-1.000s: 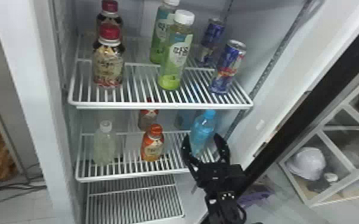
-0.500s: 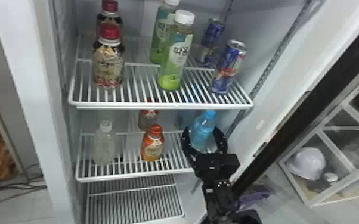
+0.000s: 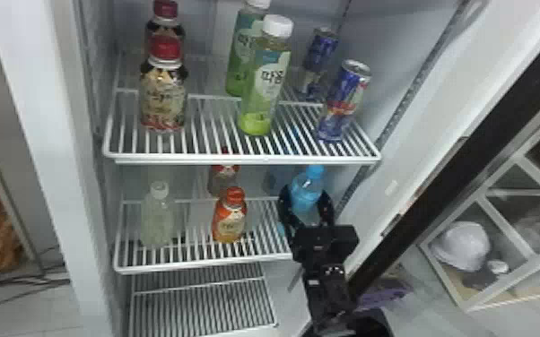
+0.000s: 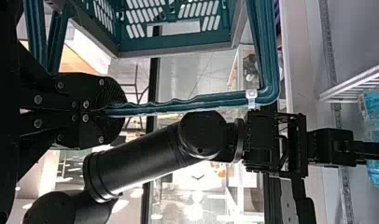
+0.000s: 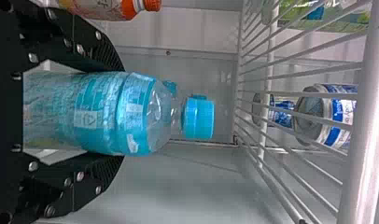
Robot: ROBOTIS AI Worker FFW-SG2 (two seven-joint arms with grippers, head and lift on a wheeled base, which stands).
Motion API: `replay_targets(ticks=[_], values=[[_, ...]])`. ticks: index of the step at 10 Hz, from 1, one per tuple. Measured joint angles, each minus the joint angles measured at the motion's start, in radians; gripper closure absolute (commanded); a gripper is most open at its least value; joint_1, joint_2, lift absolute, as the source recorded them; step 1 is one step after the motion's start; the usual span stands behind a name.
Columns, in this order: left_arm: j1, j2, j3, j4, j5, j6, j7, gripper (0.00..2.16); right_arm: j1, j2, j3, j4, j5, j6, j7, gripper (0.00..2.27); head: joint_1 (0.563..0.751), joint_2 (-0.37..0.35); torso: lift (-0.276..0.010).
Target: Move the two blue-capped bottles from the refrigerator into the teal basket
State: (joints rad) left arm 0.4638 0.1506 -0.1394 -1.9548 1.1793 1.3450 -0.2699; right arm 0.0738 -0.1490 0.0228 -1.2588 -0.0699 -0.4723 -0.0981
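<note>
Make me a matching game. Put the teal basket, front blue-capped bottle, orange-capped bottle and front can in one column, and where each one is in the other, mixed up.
1. Teal basket
2. Front blue-capped bottle
3. Orange-capped bottle
4. Front can

A. On the upper shelf
B. Between the right hand's fingers
C. On the middle shelf, away from both hands
D. Held at its handle by the left hand

Pairs: 1-D, 2-B, 3-C, 4-A

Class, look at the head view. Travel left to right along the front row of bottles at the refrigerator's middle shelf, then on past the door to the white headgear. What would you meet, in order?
Pale white-capped bottle → orange bottle with an orange cap → blue-capped plastic bottle → white hard hat.
</note>
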Motion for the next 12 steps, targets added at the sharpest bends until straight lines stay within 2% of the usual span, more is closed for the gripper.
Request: replay_targets(ticks=[5, 8, 12], values=[[0.003, 0.001, 0.003, 0.0, 0.006, -0.002, 0.0, 1.18, 0.048, -0.01, 0.01, -0.086, -0.065, 0.006, 0.012, 0.63, 0.695, -0.35, -0.136], [0.007, 0.0, 0.006, 0.0, 0.008, -0.003, -0.001, 1.18, 0.152, -0.024, 0.026, -0.25, -0.129, 0.036, 0.027, 0.63, 0.695, -0.35, -0.136], [0.01, 0.0, 0.007, 0.0, 0.008, -0.003, -0.002, 1.18, 0.312, -0.027, 0.023, -0.429, -0.154, 0.086, 0.053, 0.63, 0.695, -0.35, -0.136]])
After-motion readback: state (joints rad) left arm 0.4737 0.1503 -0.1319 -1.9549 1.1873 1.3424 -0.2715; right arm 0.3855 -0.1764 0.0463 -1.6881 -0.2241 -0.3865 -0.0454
